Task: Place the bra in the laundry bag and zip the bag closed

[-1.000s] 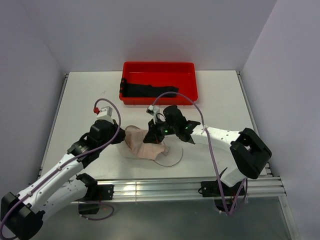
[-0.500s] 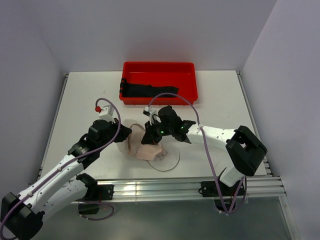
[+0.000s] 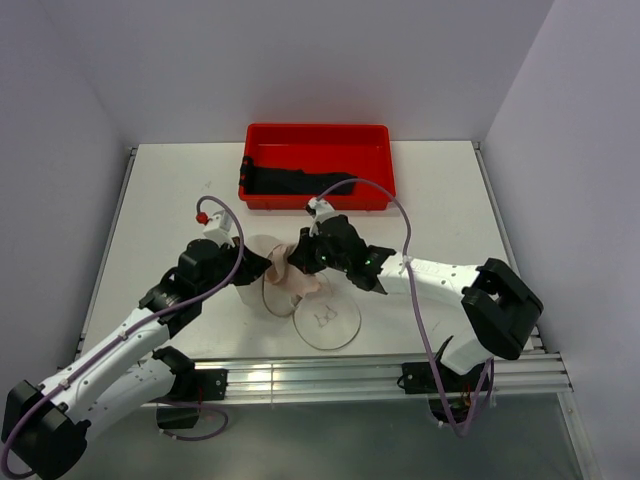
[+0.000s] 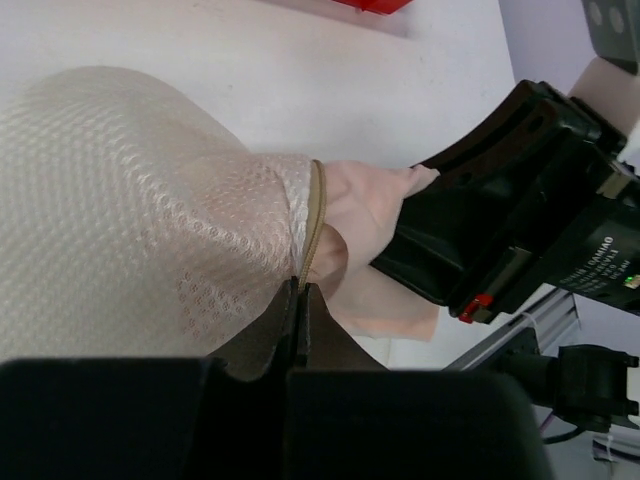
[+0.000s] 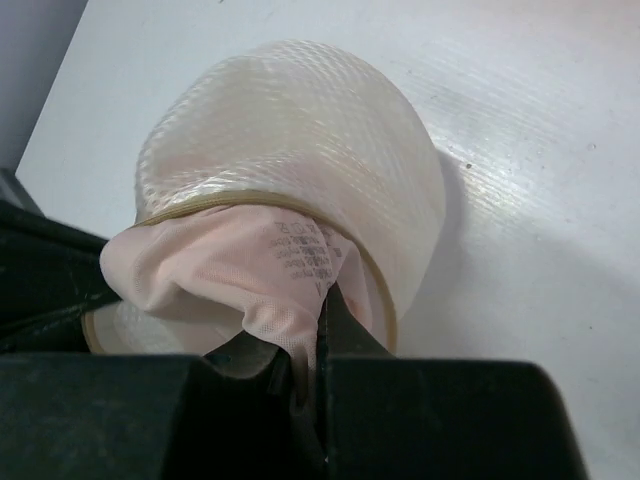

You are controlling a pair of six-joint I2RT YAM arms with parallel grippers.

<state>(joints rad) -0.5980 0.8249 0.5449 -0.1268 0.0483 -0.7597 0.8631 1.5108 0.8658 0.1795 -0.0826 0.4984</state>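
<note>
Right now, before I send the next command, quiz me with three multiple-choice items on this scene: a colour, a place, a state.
1. What colour is the tray? A blue; B red; C green.
2. Where is the lid of the laundry bag? A zipped shut; B in the tray; C open, flat on the table on the arm-base side.
3. The right gripper is: A shut on the bra; B open in the air; C shut on the tray.

Answers:
1 B, its walls and floor are red.
2 C, the round lid lies flat beside the bag's open rim.
3 A, it pinches pink fabric spilling from the bag.
</note>
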